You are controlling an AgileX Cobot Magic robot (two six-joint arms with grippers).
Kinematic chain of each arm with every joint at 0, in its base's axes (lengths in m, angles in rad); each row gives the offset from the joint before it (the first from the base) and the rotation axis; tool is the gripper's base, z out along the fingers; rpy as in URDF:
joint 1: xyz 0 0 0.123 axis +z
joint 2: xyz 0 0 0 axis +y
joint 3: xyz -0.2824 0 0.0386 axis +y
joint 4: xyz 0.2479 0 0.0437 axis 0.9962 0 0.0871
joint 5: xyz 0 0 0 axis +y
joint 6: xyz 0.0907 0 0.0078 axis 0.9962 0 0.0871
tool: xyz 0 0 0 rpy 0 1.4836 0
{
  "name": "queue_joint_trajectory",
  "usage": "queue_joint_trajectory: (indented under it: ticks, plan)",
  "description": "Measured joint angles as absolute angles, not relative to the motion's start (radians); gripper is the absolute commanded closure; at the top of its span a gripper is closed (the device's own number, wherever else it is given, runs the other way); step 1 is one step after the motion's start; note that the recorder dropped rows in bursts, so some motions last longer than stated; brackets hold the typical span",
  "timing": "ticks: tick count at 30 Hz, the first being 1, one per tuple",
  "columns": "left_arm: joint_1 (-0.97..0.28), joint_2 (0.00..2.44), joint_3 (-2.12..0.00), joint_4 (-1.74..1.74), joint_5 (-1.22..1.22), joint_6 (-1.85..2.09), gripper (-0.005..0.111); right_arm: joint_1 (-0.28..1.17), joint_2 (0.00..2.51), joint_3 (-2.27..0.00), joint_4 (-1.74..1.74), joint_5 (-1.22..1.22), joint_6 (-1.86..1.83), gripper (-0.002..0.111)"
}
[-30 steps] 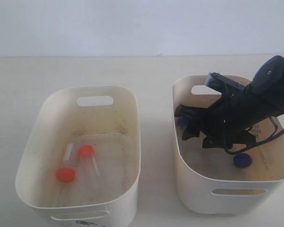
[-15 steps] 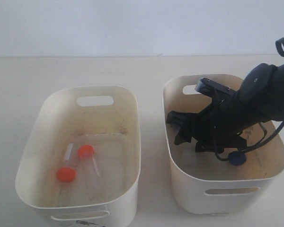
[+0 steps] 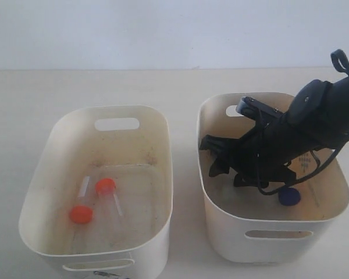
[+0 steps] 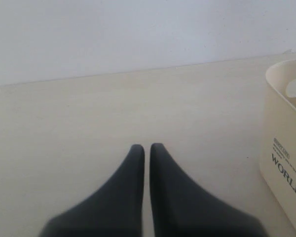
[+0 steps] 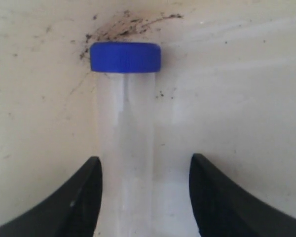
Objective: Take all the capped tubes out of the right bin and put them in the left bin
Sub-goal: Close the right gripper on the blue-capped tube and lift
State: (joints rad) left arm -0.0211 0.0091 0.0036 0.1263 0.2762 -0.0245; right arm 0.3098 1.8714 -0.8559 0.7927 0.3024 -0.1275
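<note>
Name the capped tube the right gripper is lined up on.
The blue-capped tube framed by the open right gripper; the other blue cap lies elsewhere in the right bin, the orange-capped tubes in the left bin.

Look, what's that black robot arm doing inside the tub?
The right gripper is down inside the right bin, with its open fingers on either side of a blue-capped tube it hasn't squeezed yet. Another blue cap lies nearby in the same bin. Two orange-capped tubes lie in the left bin. The left gripper is shut, hovering over the table.
</note>
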Motion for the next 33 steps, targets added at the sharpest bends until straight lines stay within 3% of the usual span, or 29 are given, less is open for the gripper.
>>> queue_joint_trajectory:
  ticks: [3,5,8,33]
  plan:
    - [-0.021,0.009,0.004,0.126,0.276,-0.024,0.102,0.31,1.873,-0.857,0.793,0.304,-0.128,0.065]
    - [-0.021,0.009,0.004,0.126,0.276,-0.024,0.102,0.31,1.876,-0.86,0.807,0.304,-0.13,0.089]
    - [-0.021,0.009,0.004,0.126,0.276,-0.024,0.102,0.319,1.882,-0.867,0.816,0.302,-0.128,0.109]
    - [-0.021,0.009,0.004,0.126,0.276,-0.024,0.102,0.315,1.764,-0.844,0.748,0.294,-0.145,0.108]
